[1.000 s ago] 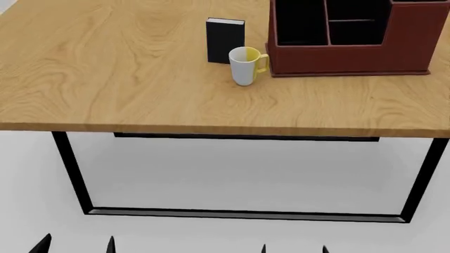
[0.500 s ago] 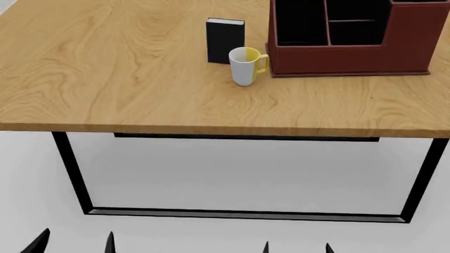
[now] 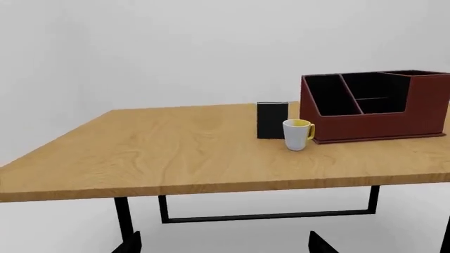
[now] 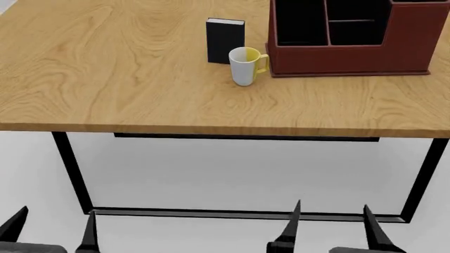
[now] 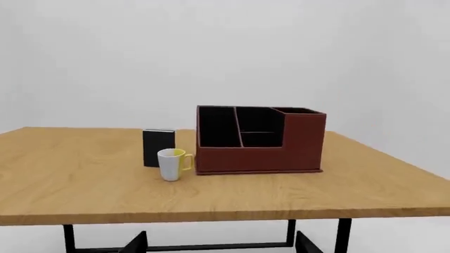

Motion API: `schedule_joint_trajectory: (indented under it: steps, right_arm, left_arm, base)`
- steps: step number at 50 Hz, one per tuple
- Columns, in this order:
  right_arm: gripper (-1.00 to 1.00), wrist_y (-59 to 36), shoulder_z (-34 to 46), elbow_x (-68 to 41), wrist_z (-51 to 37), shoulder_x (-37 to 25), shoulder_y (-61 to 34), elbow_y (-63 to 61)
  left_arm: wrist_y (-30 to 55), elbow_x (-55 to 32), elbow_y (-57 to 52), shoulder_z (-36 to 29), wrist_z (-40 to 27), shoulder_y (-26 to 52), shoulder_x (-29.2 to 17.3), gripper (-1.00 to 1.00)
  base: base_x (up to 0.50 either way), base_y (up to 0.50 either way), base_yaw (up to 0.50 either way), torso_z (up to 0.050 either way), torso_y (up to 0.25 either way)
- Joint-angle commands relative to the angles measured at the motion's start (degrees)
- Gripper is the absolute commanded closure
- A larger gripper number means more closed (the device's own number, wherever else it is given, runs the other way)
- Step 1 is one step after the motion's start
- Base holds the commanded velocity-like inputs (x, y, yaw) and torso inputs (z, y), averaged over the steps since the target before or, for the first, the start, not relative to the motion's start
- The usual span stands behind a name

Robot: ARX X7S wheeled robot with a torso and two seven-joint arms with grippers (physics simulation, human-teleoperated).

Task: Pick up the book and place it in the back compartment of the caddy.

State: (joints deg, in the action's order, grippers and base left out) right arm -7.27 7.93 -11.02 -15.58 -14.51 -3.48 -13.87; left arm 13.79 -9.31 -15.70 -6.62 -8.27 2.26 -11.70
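Wooden table on black frame legs. Red-brown caddy with black lining, toward far right of tabletop; back compartment among its far cells, beyond a low divider bar. Black book standing upright just left of caddy, apart from it. White-and-yellow mug just in front of book, near caddy's front-left corner. Left gripper and right gripper below table's near edge, jaws parted, holding nothing.
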Motion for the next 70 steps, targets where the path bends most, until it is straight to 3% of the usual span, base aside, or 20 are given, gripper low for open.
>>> schedule_joint_trajectory:
  steps: [1, 28, 58, 70]
  right_arm:
    - [-1.00, -6.55, -3.10, -1.16, -2.17, -2.90, -3.86, -7.65]
    - [-1.00, -23.55, -11.09, -5.87, -5.09, -10.29, -19.01, -20.60]
    - [-1.00, -44.51, -17.54, -14.47, -7.64, -18.30, -42.27, -29.90]
    - [-1.00, -45.51, -17.40, -14.92, -7.66, -19.05, -43.59, -30.03]
  left_arm:
    - [7.94, -2.09, -6.63, 0.97, 0.05, 1.85, -2.81, -1.00]
    - [22.20, -7.02, -14.56, 4.55, -1.30, 7.87, -6.59, -1.00]
    - [28.51, -9.24, -16.56, 6.00, -2.21, 12.31, -8.82, -1.00]
    - [29.02, -9.40, -17.04, 5.75, -2.47, 12.82, -9.16, -1.00]
  base:
    - [0.00, 0.00, 0.00, 0.000, 0.000]
    - [0.00, 0.00, 0.00, 0.000, 0.000]
    - [0.00, 0.00, 0.00, 0.000, 0.000]
    - [0.00, 0.00, 0.00, 0.000, 0.000]
